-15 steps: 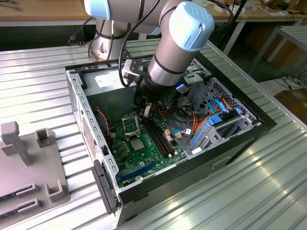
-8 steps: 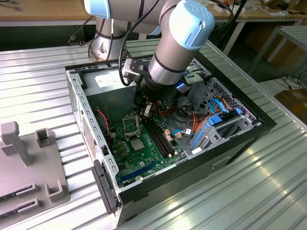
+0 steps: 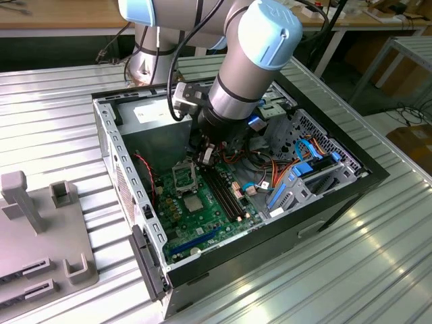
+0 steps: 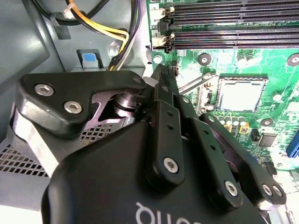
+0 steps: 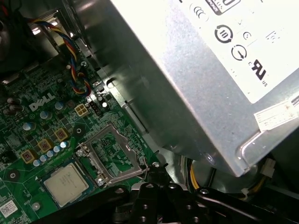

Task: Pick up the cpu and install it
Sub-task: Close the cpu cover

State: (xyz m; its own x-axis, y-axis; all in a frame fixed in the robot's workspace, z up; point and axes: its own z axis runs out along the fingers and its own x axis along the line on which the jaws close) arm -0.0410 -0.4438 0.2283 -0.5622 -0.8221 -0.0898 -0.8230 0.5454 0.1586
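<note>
Gripper and socket region, seen from my own arm. My black two-fingered gripper [image 4: 158, 73] is reached down into the open black-and-grey desktop computer case [image 3: 108, 135], which lies on a ribbed metal table [image 3: 54, 115]. My fingers are pressed together at their tips, and I can see nothing pinched between them. The cpu [image 5: 65, 183], a small flat square chip with a silver-grey metal face, lies in its socket on the green circuit board [image 5: 28, 135], apart from my fingertips [image 5: 156, 167]. Beside the cpu, the grey metal retaining frame [image 5: 110, 156] of the socket stands swung open. A thin bare-metal lever [image 4: 196, 83] runs from close by my fingertips toward the socket; whether I touch it I cannot tell. The large grey metal power-supply box [image 5: 196, 84] is close alongside my gripper.
</note>
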